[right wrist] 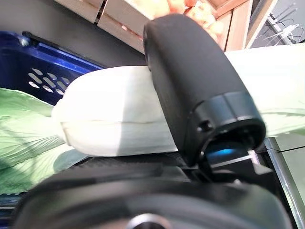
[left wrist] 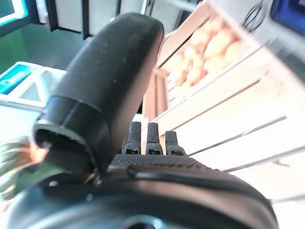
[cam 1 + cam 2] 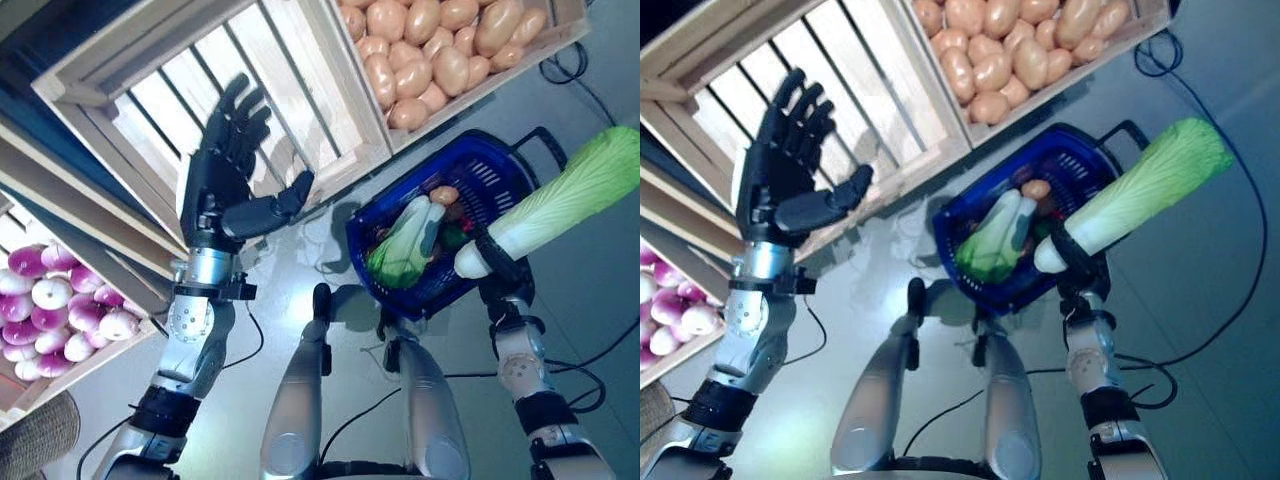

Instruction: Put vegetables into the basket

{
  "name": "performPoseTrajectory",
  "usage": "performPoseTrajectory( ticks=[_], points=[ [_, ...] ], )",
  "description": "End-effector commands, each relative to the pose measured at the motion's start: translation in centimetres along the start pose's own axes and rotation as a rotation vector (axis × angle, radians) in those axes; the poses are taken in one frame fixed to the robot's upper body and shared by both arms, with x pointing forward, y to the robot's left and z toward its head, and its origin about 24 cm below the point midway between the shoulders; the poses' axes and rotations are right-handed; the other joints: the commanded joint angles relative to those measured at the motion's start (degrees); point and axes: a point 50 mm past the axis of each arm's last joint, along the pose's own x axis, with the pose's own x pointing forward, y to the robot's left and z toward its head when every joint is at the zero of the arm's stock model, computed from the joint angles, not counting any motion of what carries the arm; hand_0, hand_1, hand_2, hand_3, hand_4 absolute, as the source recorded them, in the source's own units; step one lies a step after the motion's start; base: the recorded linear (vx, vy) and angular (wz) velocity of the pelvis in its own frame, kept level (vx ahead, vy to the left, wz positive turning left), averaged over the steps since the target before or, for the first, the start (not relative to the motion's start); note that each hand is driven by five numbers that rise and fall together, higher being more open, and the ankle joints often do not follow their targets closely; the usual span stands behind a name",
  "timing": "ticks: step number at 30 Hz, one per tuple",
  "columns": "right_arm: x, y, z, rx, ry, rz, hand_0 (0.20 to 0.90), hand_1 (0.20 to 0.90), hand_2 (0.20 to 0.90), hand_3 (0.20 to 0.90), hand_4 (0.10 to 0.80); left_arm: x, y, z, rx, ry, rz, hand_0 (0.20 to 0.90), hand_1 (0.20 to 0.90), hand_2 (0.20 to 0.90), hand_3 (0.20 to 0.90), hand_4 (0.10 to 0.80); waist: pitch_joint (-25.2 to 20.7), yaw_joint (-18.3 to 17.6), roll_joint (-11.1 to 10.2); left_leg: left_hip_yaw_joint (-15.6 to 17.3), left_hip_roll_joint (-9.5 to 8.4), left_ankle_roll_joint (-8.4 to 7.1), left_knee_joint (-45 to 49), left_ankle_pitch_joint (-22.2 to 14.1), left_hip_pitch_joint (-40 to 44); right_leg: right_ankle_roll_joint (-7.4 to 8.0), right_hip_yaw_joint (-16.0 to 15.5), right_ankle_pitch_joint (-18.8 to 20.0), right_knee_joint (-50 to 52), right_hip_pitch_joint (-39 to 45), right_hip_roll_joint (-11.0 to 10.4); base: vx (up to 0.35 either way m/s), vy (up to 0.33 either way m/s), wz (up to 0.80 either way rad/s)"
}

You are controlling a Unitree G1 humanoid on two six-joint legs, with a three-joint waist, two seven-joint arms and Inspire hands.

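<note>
A blue plastic basket [image 3: 495, 160] stands on the floor before me, holding a green-and-white cabbage [image 3: 400, 245] and a few small vegetables. My right hand [image 3: 500, 262] is shut on the white stalk end of a long napa cabbage [image 3: 570, 195], which slants up and to the right over the basket's near right rim. In the right wrist view the thumb [image 1: 190, 81] lies across the cabbage's white base [image 1: 109, 119], with the basket [image 1: 43, 71] just beyond. My left hand [image 3: 225, 165] is raised open in front of an empty wooden crate [image 3: 250, 70], holding nothing.
A wooden crate of potatoes [image 3: 440, 50] sits beyond the basket. A crate of purple-and-white onions [image 3: 60, 300] lies at the left. A woven object [image 3: 35, 440] shows at the lower left corner. Black cables trail on the floor at the right.
</note>
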Motion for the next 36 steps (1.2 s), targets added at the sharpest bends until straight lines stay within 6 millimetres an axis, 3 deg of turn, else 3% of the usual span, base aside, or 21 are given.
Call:
performPoseTrajectory(
  ticks=[1, 8, 16, 24, 30, 31, 36],
  points=[
    [2.1, 2.9, 4.4, 0.09, -0.158, 0.097, 0.3, 0.3, 0.3, 0.3, 0.4, 2.7, -1.7, 6.0, -0.01, -0.402, -0.034, 0.9, 0.9, 0.9, 0.9, 0.8, -0.12, 0.86, 0.57, -0.35, -1.57, -0.47, 7.33, -4.74, -7.39, 1.07, 0.75, 0.83, 2.55, -3.58, -1.0, -0.02, 0.02, 0.09],
    [4.1, 3.9, 3.7, 0.202, -0.036, 0.077, 0.3, 0.3, 0.3, 0.3, 0.4, 3.5, -2.8, 6.6, -0.071, -0.45, -0.057, 0.9, 0.9, 0.9, 0.9, 0.8, -0.12, 1.94, 2.34, -2.06, -3.3, 0.48, 11.22, -4.42, -15.93, 0.5, 2.53, 1.26, 7.55, -12.39, -0.88, 0.009, 0.043, 0.08],
    [5.8, 7.2, 3.8, 0.249, 0.015, 0.108, 0.3, 0.3, 0.3, 0.3, 0.4, 4.1, -3.6, 6.4, -0.09, -0.444, -0.057, 0.9, 0.9, 0.9, 0.9, 0.8, -0.12, 2.57, 3.72, -1.67, -4.05, 0.67, 14.3, -4.47, -22.08, 0.1, 3.01, 1.36, 11.24, -18.39, -0.48, 0.034, 0.001, 0.08],
    [6.6, 9.9, 2.3, 0.134, 0.173, 0.081, 0.3, 0.3, 0.3, 0.3, 0.4, 4.5, -3.7, 6.4, -0.106, -0.445, -0.018, 0.9, 0.9, 0.9, 0.9, 0.8, -0.12, 2.96, 5.69, -1.35, -4.49, -0.06, 16.7, -4.37, -26.88, 0.07, 3.21, 1.34, 13.54, -23.05, -0.84, 0.018, 0.025, 0.05],
    [6.7, 9.7, 1.1, 0.059, 0.252, 0.011, 0.3, 0.3, 0.3, 0.3, 0.4, 4.6, -3.9, 6.3, -0.118, -0.436, -0.001, 0.9, 0.9, 0.9, 0.9, 0.8, -0.12, 3.44, 6.52, -1.27, -4.42, -0.12, 16.12, -4.1, -27.04, 0.08, 2.84, 1.5, 13.27, -23.47, -1.09, -0.002, 0.013, 0.0],
    [6.7, 9.7, 1.2, 0.064, 0.256, 0.003, 0.9, 0.9, 0.9, 0.9, 0.8, 4.6, -3.8, 6.3, -0.117, -0.435, -0.001, 0.9, 0.9, 0.9, 0.9, 0.8, -0.12, 3.47, 6.56, -1.24, -4.43, -0.13, 16.08, -4.07, -27.01, 0.08, 2.77, 1.55, 13.19, -23.43, -1.11, 0.0, 0.0, 0.0],
    [6.8, 8.0, 1.1, 0.084, 0.284, -0.119, 0.9, 0.9, 0.9, 0.9, 0.8, 4.6, -3.7, 6.3, -0.128, -0.431, -0.001, 0.9, 0.9, 0.9, 0.9, 0.8, -0.12, 3.86, 6.82, -1.29, -4.64, -0.16, 15.68, -3.78, -26.49, 0.14, 2.58, 1.82, 12.8, -22.9, -0.8, 0.0, 0.0, 0.0]
  ],
)
